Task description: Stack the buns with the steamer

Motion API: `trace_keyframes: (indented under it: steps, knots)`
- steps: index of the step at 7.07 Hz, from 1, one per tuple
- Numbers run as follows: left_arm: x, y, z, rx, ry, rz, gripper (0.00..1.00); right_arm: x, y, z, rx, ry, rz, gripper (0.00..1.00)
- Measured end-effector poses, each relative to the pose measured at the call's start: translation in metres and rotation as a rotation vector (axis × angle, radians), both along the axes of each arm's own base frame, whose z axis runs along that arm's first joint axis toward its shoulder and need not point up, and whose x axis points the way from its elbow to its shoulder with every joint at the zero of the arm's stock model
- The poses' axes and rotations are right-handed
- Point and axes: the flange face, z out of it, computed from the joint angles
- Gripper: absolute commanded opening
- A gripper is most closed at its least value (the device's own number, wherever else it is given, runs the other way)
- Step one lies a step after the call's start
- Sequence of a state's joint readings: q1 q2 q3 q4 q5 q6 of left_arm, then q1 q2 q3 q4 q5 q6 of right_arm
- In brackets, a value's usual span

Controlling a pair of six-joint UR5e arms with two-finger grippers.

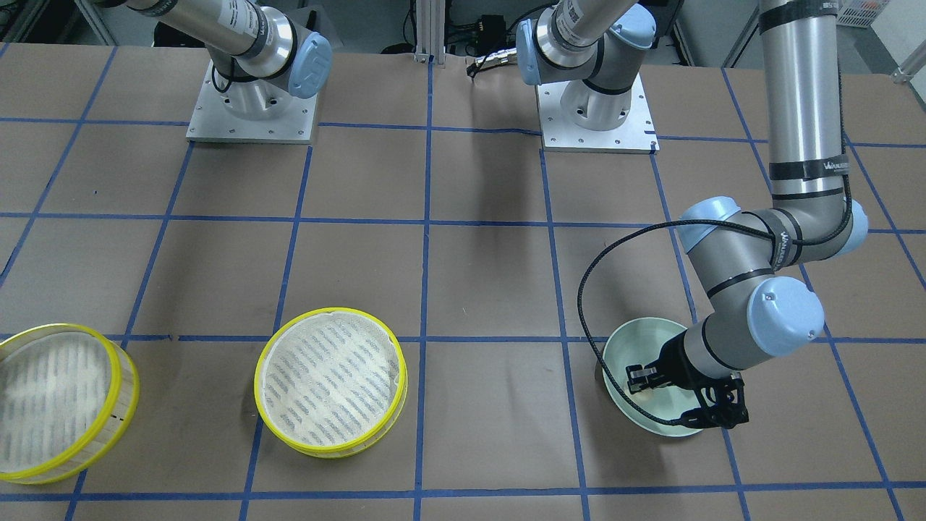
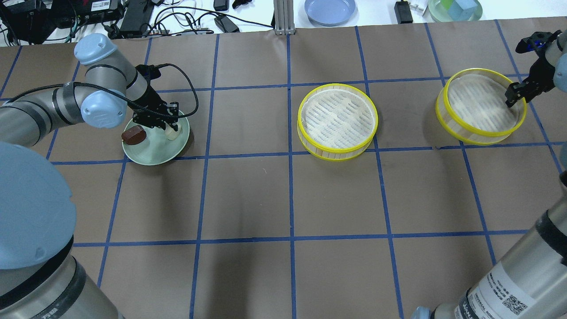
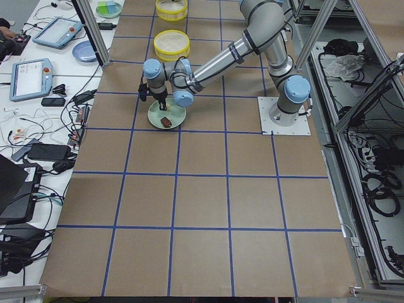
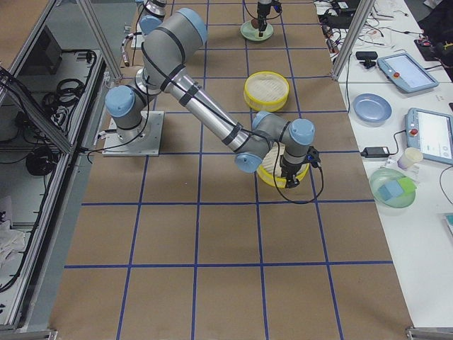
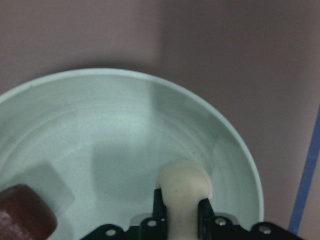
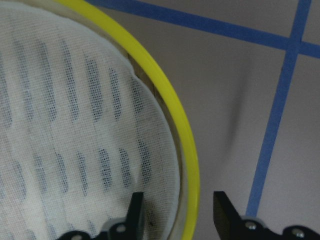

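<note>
Steamer (image 6: pixel 164 95) rim sits inside right gripper (image 6: pixel 179 206), jaws spread, mostly cropped. Left gripper (image 5: pixel 181 204) pinches white bun (image 5: pixel 184 185), base hidden; brown bun (image 5: pixel 22 215) to its left, cut off.

A pale green plate (image 2: pixel 159 154) rests on the blue-taped table (image 2: pixel 266 199).

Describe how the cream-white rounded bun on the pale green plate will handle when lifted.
The cream-white rounded bun is far smaller than the pale green plate, so probably light. It bulges past the left gripper, so possibly soft and squashable.
</note>
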State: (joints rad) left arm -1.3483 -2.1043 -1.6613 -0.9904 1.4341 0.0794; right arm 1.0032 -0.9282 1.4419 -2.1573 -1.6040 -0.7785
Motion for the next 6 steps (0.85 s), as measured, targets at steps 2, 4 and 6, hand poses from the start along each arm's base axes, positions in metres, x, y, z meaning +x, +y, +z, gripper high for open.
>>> trace_keyframes:
  steps: [2, 4, 6]
  knots:
    - [-0.018, -0.012, 0.046, -0.035, 0.062, 0.112, 0.00, 0.000, 0.000, 0.000, 0.003, 0.002, 0.006, 0.26]
    - [-0.090, -0.016, 0.098, -0.055, 0.213, 0.261, 0.00, 0.000, 0.001, 0.002, 0.002, 0.005, 0.005, 0.11]
    - [-0.178, -0.006, 0.101, -0.031, 0.279, 0.275, 0.00, 0.000, 0.001, 0.005, -0.001, 0.007, 0.003, 0.02]
